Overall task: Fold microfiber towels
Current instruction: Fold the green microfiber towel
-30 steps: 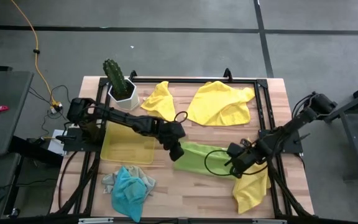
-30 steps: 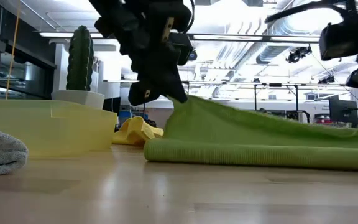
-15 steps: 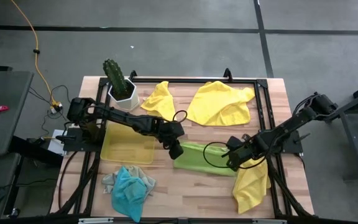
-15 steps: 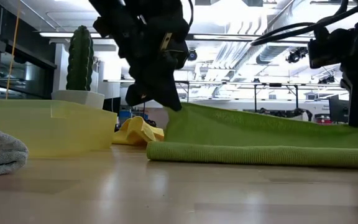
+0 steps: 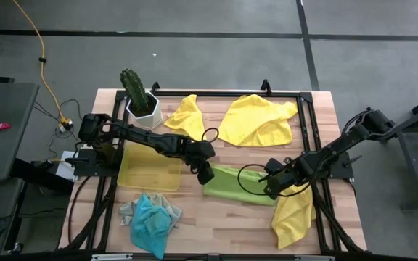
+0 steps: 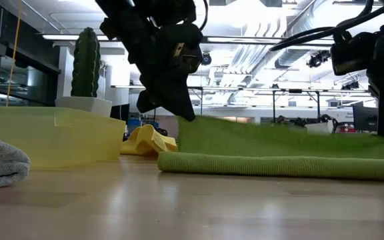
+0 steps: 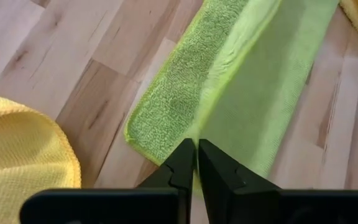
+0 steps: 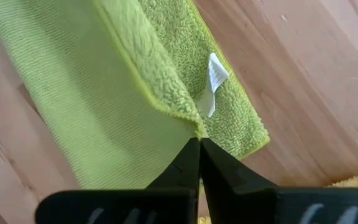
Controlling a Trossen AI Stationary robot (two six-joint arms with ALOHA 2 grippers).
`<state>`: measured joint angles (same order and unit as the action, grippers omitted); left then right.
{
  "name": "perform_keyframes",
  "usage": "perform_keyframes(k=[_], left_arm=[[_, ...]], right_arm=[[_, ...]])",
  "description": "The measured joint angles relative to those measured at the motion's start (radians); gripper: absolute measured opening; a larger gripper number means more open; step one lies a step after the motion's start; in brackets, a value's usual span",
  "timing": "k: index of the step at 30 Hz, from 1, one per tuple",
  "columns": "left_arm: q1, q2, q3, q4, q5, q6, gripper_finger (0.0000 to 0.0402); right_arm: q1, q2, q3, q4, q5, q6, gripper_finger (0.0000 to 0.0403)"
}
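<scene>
2 grippers pinch the same lime green towel (image 5: 239,185), 1 at each end of its upper layer, and the coming move turns on that shared line. The towel lies as a long folded strip across the middle of the wooden table (image 5: 209,217), its long axis running from the left arm's side to the right arm's side, tilting slightly toward the front edge at the right end. The left gripper (image 5: 205,174) sits at the strip's left end, just beside the translucent yellow tray (image 5: 148,174); in its wrist view the fingers (image 7: 178,168) are pressed together on a thin edge of the cloth. The right gripper (image 5: 274,185) stands at the strip's right end, next to a yellow towel (image 5: 294,216) that lies on the table toward the front right; its fingers (image 8: 185,163) are likewise clamped on a corner of the green cloth, near a small white label (image 8: 214,77). Neither arm is nearer than the other: each holds its own end. The held edge stands a little above the lower layer in the low view, so both ends probably need to travel together across the short axis
</scene>
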<state>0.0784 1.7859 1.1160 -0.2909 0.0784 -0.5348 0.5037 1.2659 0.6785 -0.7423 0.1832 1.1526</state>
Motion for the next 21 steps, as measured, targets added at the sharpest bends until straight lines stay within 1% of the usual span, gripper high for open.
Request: perform_keyframes(k=[6, 9, 12, 15, 18, 21], left_arm=[[0.0, 0.0, 0.0, 0.0, -0.025, 0.0, 0.0037], [0.0, 0.0, 0.0, 0.0, -0.045, 0.001, 0.005], [0.001, 0.0, 0.0, 0.0, -0.051, 0.003, 0.0066], [0.001, 0.0, 0.0, 0.0, -0.053, 0.016, 0.0081], [0.001, 0.0, 0.0, 0.0, -0.053, 0.023, 0.0093], [0.002, 0.0, 0.0, 0.004, -0.05, 0.078, 0.0101]], right_arm=[[0.0, 0.0, 0.0, -0.011, 0.007, 0.016, 0.0001], [0.0, 0.0, 0.0, -0.033, 0.009, 0.043, 0.0015], [0.0, 0.0, 0.0, -0.051, 0.037, 0.062, 0.0044], [0.0, 0.0, 0.0, -0.067, 0.073, 0.09, 0.0083], [0.0, 0.0, 0.001, -0.109, 0.075, 0.108, 0.0123], [0.0, 0.0, 0.019, -0.174, 0.089, 0.105, 0.0156]])
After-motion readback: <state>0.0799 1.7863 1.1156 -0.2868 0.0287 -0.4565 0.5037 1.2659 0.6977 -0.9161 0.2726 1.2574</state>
